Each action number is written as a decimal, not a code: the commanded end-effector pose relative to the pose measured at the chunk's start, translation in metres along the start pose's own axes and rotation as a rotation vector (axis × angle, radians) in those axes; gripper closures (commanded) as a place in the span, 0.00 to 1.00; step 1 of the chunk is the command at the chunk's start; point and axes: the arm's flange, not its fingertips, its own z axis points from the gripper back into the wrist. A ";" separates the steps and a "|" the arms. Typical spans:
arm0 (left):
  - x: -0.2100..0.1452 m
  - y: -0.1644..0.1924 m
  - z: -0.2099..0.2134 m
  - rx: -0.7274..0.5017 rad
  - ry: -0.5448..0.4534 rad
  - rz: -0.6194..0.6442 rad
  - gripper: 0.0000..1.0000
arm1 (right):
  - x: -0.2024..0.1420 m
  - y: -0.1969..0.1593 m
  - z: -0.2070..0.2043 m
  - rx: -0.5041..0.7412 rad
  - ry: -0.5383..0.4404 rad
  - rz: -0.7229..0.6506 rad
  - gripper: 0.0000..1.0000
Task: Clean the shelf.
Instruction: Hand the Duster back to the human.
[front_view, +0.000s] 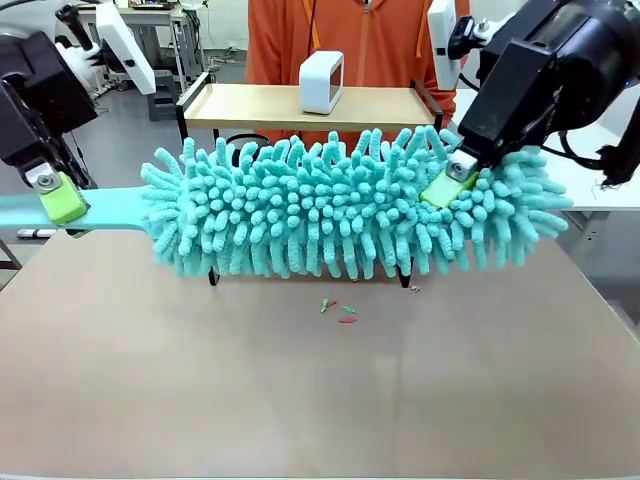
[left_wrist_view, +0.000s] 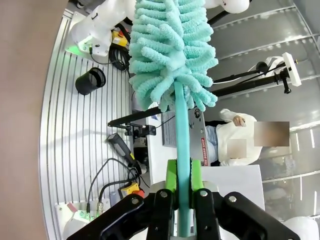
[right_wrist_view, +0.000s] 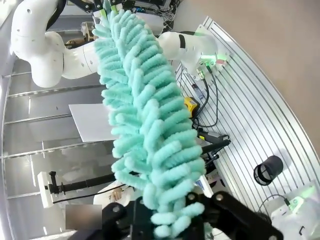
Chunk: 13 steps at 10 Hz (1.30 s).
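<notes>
A long teal chenille duster (front_view: 340, 215) hangs level above the table, in front of the shelf (front_view: 270, 106). The shelf's light wooden top board and black frame show behind it, and its feet below the strands. At the picture's left my left gripper (front_view: 62, 200) is shut on the duster's flat teal handle (left_wrist_view: 183, 150); the left wrist view shows the handle clamped in my left gripper (left_wrist_view: 183, 195). My right gripper (front_view: 450, 185) is shut on the fluffy head near its far end. In the right wrist view the strands (right_wrist_view: 145, 110) bury my right gripper (right_wrist_view: 172, 225).
A small white box (front_view: 321, 82) stands on the shelf's top board. A person in orange (front_view: 350, 30) stands behind the shelf. Small red and green scraps (front_view: 340, 310) lie on the brown table (front_view: 320, 400) below the duster. A white table (front_view: 600, 170) is at the right.
</notes>
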 end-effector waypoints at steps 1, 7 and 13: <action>0.004 -0.001 -0.003 -0.001 -0.019 -0.032 0.88 | -0.002 -0.005 0.000 0.013 0.005 0.015 1.00; -0.023 -0.003 0.041 0.035 -0.384 -0.110 0.00 | -0.011 -0.010 0.016 0.037 -0.042 0.013 1.00; -0.137 0.005 0.143 0.337 -1.263 -0.047 0.00 | -0.064 -0.013 0.118 0.166 -0.371 0.021 1.00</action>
